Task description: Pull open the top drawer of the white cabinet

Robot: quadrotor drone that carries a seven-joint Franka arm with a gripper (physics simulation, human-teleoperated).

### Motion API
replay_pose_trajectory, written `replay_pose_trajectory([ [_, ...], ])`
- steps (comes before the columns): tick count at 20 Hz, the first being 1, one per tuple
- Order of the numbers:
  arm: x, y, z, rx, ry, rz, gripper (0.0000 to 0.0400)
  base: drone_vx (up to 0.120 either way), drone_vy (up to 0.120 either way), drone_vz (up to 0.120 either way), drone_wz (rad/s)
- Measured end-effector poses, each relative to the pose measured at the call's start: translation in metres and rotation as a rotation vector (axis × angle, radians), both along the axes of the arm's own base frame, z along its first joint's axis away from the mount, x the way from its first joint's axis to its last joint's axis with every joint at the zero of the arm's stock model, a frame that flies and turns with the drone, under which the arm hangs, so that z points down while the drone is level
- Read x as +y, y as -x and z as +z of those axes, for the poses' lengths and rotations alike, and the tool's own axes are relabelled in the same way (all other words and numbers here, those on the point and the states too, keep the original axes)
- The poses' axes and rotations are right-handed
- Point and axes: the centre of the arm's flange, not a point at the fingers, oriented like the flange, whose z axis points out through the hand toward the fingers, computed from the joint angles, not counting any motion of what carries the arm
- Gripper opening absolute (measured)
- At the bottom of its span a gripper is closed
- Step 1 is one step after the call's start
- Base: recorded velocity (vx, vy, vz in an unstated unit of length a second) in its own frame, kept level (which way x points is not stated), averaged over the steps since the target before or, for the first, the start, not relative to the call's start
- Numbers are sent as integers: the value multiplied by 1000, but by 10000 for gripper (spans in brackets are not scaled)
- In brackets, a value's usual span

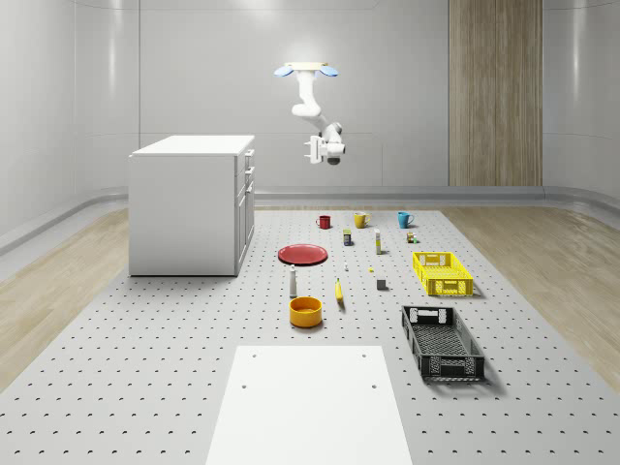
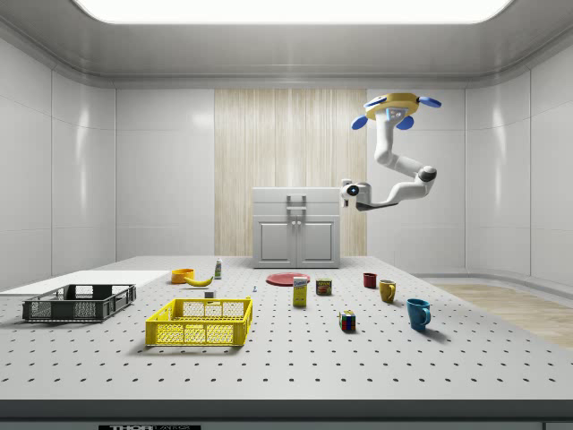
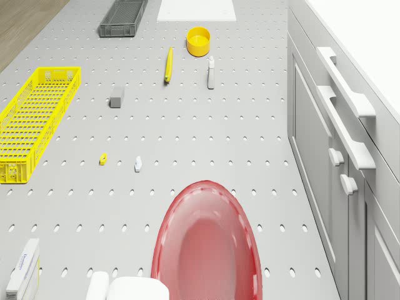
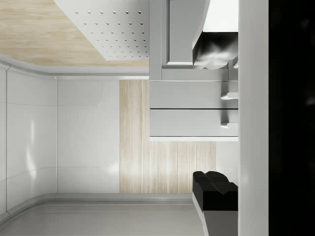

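Whole-scene view: the drone (image 1: pixel 306 70) hovers in mid-air off the front of the white cabinet (image 1: pixel 184 205), on the whole-scene view's right of it, above the red plate (image 1: pixel 302 254). Its arm bends down and back, so the gripper (image 1: pixel 312 150) hangs level w/ the cabinet's upper part, well apart from it and facing it. The wrist view shows two dark fingers (image 4: pixel 215 189) w/ a wide gap between, i.e. apart and holding nothing.

The top drawer (image 1: pixel 249 157) sits directly under the cabinet top and looks closed; its handle (image 3: pixel 345 80) is a long white bar standing off the front on short posts.

Judgement: approach step, no contact yet. To do it well, line the gripper up w/ the top bar, not the second one just beneath, close in straight, clamp near the bar's middle, then pull squarely outward to avoid jamming.

Cabinet is matte white, boxy, w/ panelled doors below. Tabletop is a pale perforated board. The plate looks glossy and shallow.
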Motion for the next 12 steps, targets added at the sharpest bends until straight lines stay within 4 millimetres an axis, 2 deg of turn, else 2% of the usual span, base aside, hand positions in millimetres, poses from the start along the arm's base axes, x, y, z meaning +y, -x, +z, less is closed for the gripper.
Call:
replay_pose_trajectory([
  [12,0,0,0,0,0,0,305,120,-120,0,0],
])
